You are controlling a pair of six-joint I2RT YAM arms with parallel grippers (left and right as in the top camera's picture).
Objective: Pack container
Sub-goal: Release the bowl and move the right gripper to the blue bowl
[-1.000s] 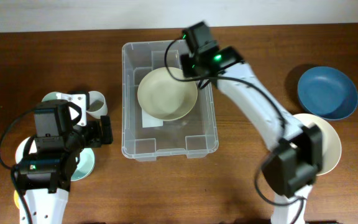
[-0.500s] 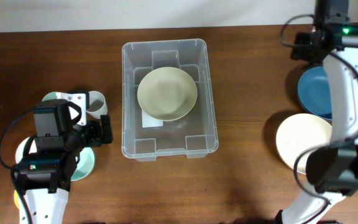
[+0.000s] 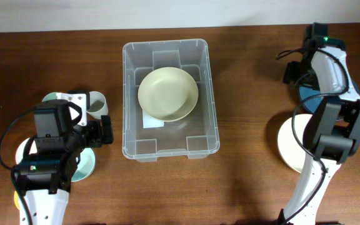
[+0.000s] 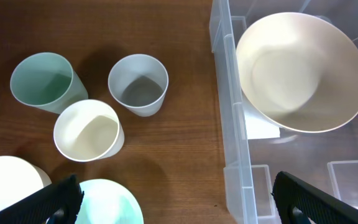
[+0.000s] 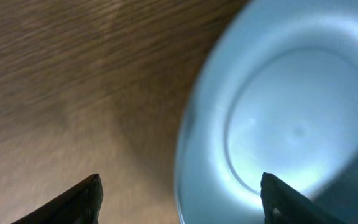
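Overhead, clear container [image 3: 129, 94] sitting mid-way along the bench [image 3: 242, 187], cream bowl [image 3: 167, 94] lying inside it, left wrist, left claw [image 4: 176, 191] gaping wide and empty beside the container, grey cup [image 4: 138, 84] standing nearby, right wrist, right claw [image 5: 180, 190] hanging open over a blue bowl [image 5: 291, 124]

Right of the large clear rectangular plastic container [image 3: 125, 94], the right arm [image 3: 331, 119] hides most of the round blue bowl [image 3: 305, 97], blurred and cropped in the wrist view, and part of a round cream plate [image 3: 287, 144].

Top-down overhead, left wrist: shared container [image 3: 170, 140]
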